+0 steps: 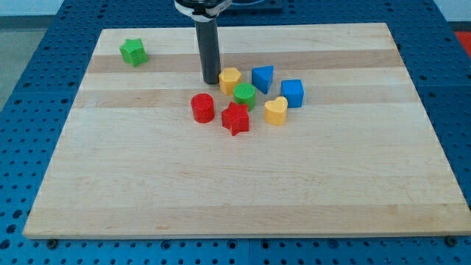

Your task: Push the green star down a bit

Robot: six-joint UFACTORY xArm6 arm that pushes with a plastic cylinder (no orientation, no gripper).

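Note:
The green star (pixel 133 51) lies near the board's top left corner. My tip (pixel 211 81) is far to the star's right and a little lower, right beside the left side of a yellow block (pixel 230 79). The dark rod rises straight from the tip to the view's top edge. The tip is well apart from the green star.
A cluster sits right of the tip: a green cylinder (pixel 245 96), a blue triangular block (pixel 263 77), a blue cube (pixel 292 93), a yellow heart (pixel 276 111), a red star (pixel 235 118) and a red cylinder (pixel 202 107). The wooden board (pixel 235 191) has blue table around it.

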